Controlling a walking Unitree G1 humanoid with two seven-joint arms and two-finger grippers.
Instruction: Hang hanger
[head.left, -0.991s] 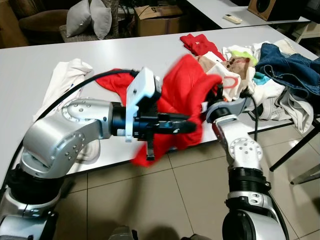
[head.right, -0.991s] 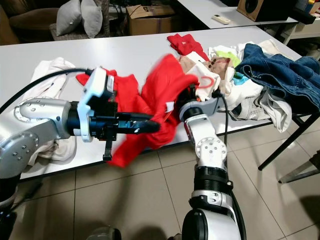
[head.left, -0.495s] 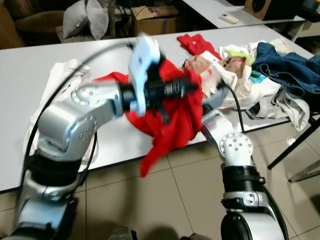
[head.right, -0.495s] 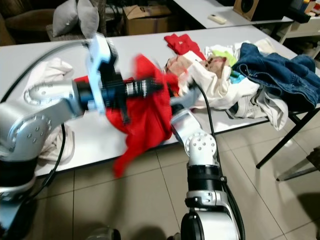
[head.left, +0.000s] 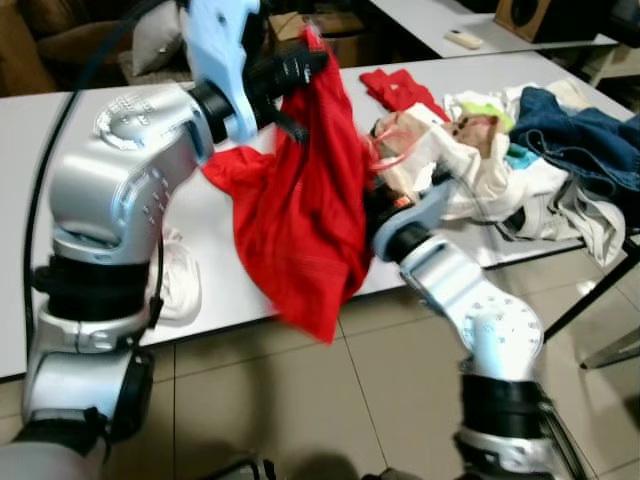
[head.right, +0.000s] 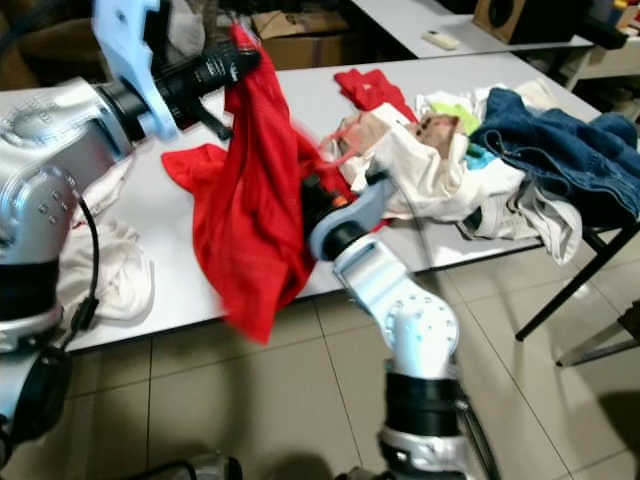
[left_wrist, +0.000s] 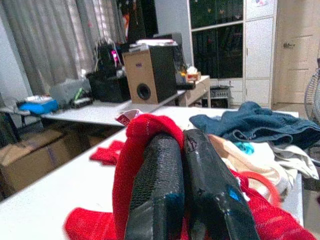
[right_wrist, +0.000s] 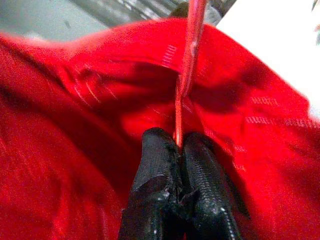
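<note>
- Left gripper (head.left: 318, 55) is up high over the white tabletop (head.left: 60, 130), its two black fingers (left_wrist: 155, 195) pressed together on a fold of the red shirt (head.left: 305, 215).
- The red shirt hangs down from that pinch in a long drape, its lower end dangling past the tabletop's near edge above the tiled floor (head.left: 300, 400).
- Part of the shirt trails back onto the tabletop, lying flat behind the drape.
- Right gripper (right_wrist: 177, 150) is tucked in against the hanging shirt from the right, fingers closed tight on a thin red bar of the hanger (right_wrist: 187, 55).
- In the right wrist view that bar runs straight away from the fingertips, with red cloth wrapped all around it.
- From the head views, a pink-red loop of the hanger peeks out just beside the shirt's right edge, above the right arm's wrist.
- So the hanger sits at the shirt, held off the tabletop by the right gripper; how far it sits inside the garment I can't tell.
- To the right on the tabletop lies a heap of clothes: white garments (head.left: 470, 170), blue jeans (head.left: 580, 135) and a second small red garment (head.left: 400, 88) farther back.
- A crumpled white cloth (head.left: 180, 280) lies at the near left edge, beside the left arm.
- Behind the tabletop stands a cardboard box (head.right: 300, 30), and a wooden speaker (left_wrist: 150, 75) sits on another table.
</note>
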